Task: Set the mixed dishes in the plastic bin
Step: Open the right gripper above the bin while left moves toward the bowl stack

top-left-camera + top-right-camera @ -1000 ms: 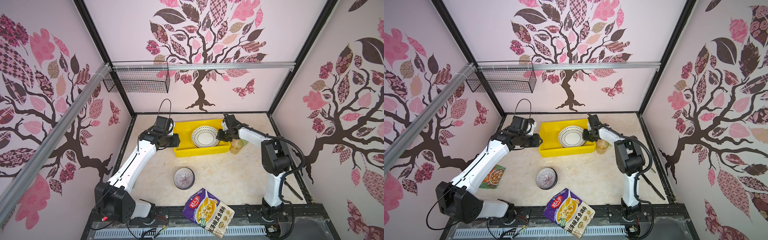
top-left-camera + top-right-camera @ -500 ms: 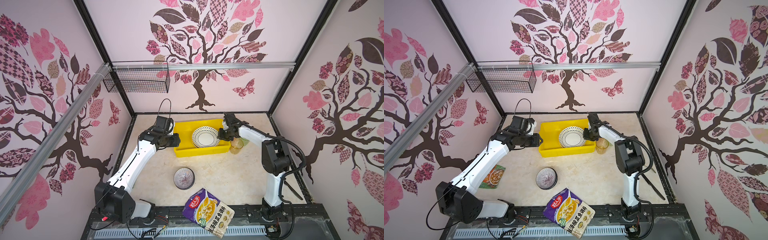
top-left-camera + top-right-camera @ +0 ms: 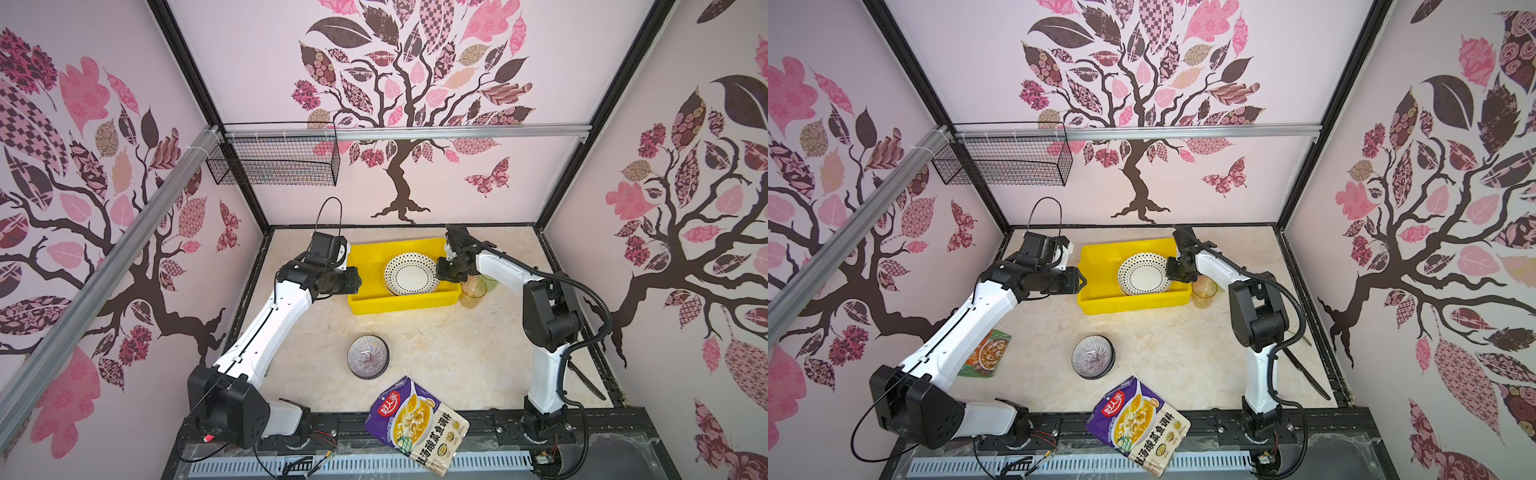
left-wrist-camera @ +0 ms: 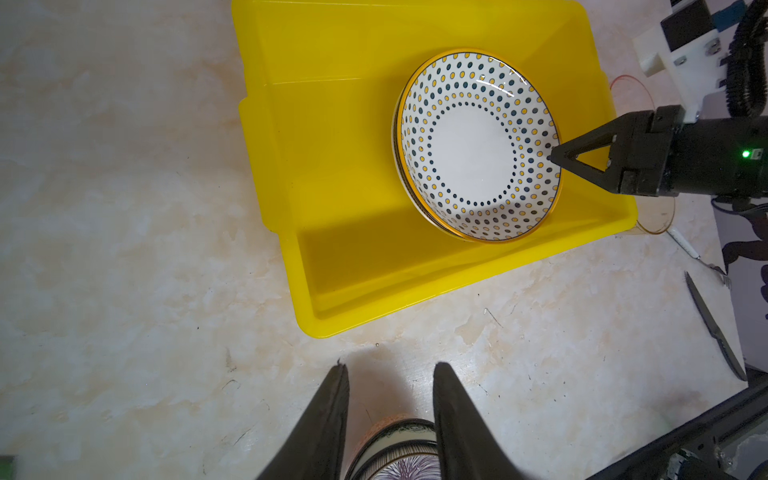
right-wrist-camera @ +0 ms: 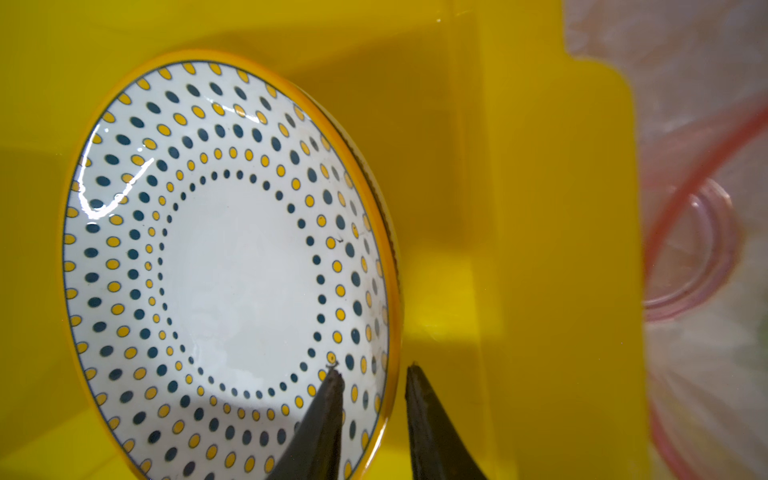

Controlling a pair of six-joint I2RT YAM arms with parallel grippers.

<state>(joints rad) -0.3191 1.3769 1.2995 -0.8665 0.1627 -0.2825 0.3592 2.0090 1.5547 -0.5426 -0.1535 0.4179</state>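
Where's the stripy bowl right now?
In both top views the stripy bowl sits mid-table, between the yellow bin farther back and the purple pouch at the front edge.

One dotted plate [image 5: 232,266], white with teal and yellow dots and a yellow rim, tilted inside the yellow bin [image 5: 540,208]. The right claw [image 5: 372,372] has dark fingers parted astride the plate's rim. One pink tumbler [image 5: 698,249], blurred, stands beyond the bin wall.
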